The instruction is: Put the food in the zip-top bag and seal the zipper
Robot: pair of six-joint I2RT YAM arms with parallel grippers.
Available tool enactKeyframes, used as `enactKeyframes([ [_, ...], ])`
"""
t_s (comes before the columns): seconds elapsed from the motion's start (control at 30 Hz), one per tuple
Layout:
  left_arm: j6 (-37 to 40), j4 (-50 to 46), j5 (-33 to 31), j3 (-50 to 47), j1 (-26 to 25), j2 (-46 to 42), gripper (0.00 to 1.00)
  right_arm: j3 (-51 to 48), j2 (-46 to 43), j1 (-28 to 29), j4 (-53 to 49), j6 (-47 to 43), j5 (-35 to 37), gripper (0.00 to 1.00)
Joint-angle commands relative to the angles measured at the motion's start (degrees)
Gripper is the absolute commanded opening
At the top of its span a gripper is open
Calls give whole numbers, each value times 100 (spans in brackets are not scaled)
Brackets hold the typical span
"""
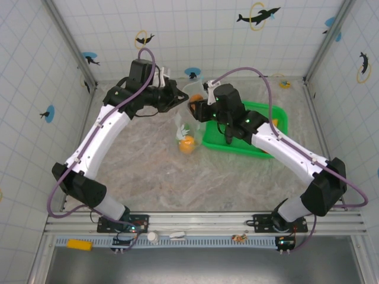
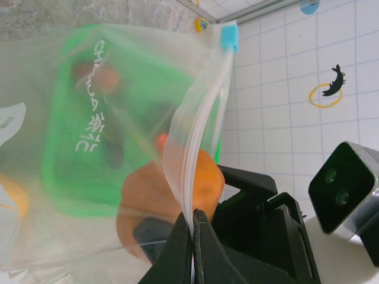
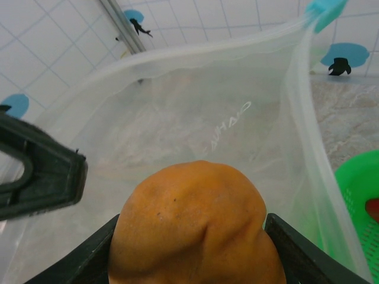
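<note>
Citrus point(image 1: 187, 144) in zip-top bag point(image 3: 177, 112), potato point(image 3: 195, 225) at mouth

zip-top bag point(image 3: 177, 112): clear, mouth open | potato piece point(image 3: 195, 228): orange-brown, at mouth

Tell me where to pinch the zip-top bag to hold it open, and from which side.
Pinch the zipper strip at the mouth, not the slack film of the zip-top bag: it looks the only stiff, flat band. Come edge-on from outside the mouth, a finger on each face, as the left gripper does, probably leaving the opening free for the food in the right gripper.
</note>
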Motion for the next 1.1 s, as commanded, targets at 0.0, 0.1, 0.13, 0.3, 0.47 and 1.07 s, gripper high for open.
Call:
enactKeyframes([
  [0.0, 177, -14, -76, 73, 11, -23, 0, 392, 30, 34, -186, -145, 53, 68],
  [0.1, 182, -7, -123, 11, 11, -46, 0, 557, 48, 33, -254, -206, 24, 75],
  [0.13, 182, 1, -129, -13, 6, -56, 0, 599, 57, 33, -275, -219, 22, 75],
  [0.3, 188, 73, -157, -153, 6, -100, 0, 827, 123, 15, -353, -242, -109, 77],
  [0.47, 285, -73, -399, -201, 11, -122, 0, 1040, 145, -83, -370, -280, -396, 75],
  [1.07, 857, -1584, -1363, 679, 173, -102, 0, -49, 724, -1589, -2094, 368, 234, 66],
])
